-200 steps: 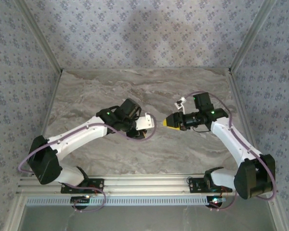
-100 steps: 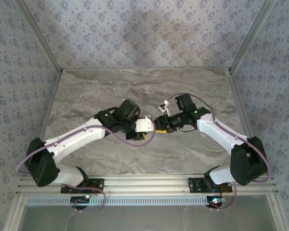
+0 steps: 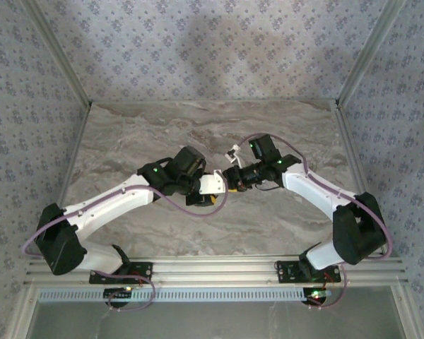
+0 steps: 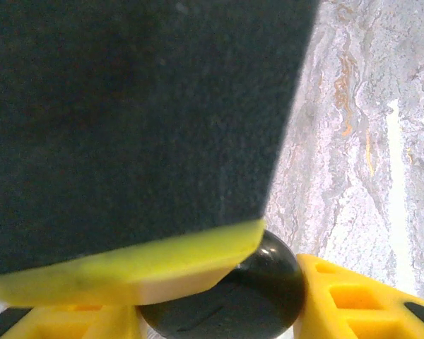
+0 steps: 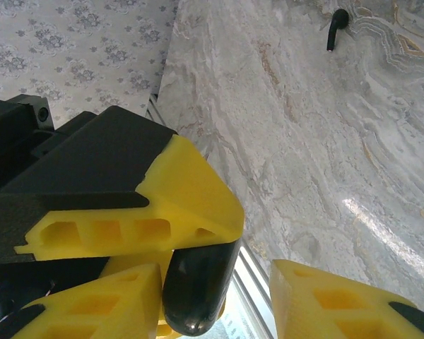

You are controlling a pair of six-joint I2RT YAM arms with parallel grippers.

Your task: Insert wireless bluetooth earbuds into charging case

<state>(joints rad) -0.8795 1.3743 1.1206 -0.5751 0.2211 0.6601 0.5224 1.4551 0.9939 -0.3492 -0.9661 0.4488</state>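
Left jaws clamp black round object [image 4: 226, 296] | right jaws parted, touching it

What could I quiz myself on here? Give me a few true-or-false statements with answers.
1. The left gripper and right gripper meet over the middle of the marble-patterned table. True.
2. The thing between the left gripper's fingers is white. False: it is a glossy black round object.
3. A small black stick lies on the table. True.
4. The right gripper is clamped shut. False: it is open, with a gap beside the object.
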